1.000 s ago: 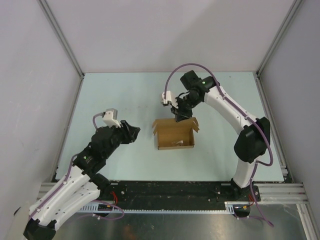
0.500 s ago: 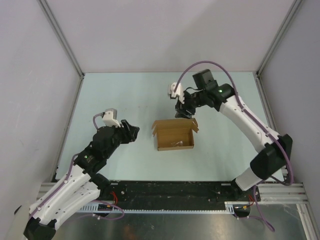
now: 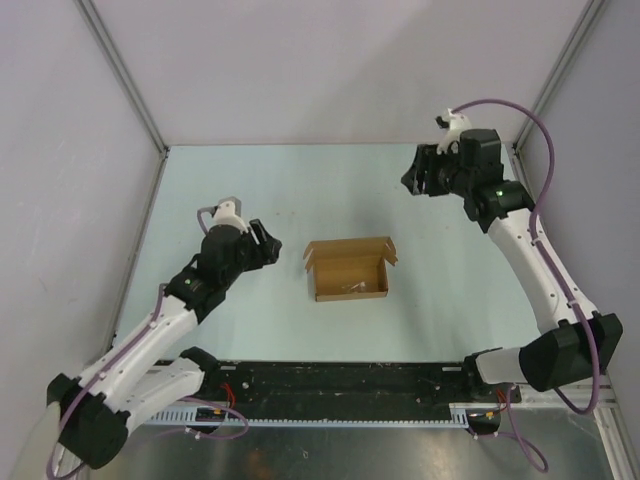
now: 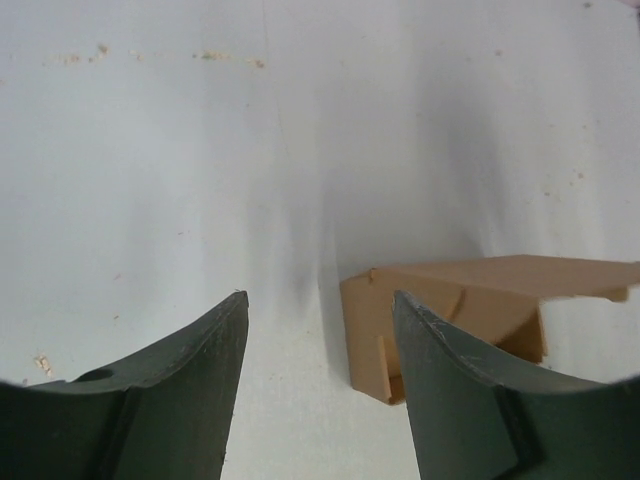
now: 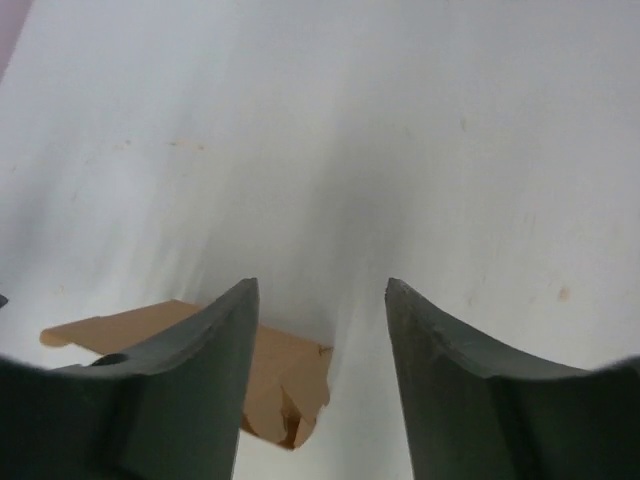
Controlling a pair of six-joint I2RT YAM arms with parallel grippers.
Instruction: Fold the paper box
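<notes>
Between the left gripper (image 3: 262, 246) and right gripper (image 3: 415, 178), both parted and holding nothing, the paper box (image 3: 347, 268) lies on the table (image 3: 260, 180), seemingly light, crease-prone, best pinched by a flap edge.

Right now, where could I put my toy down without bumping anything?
Biggest bare table patch: between the back wall and the paper box, left of the right gripper. Also the near strip between box and arm bases. Crowded: the gap between left gripper and box.
</notes>
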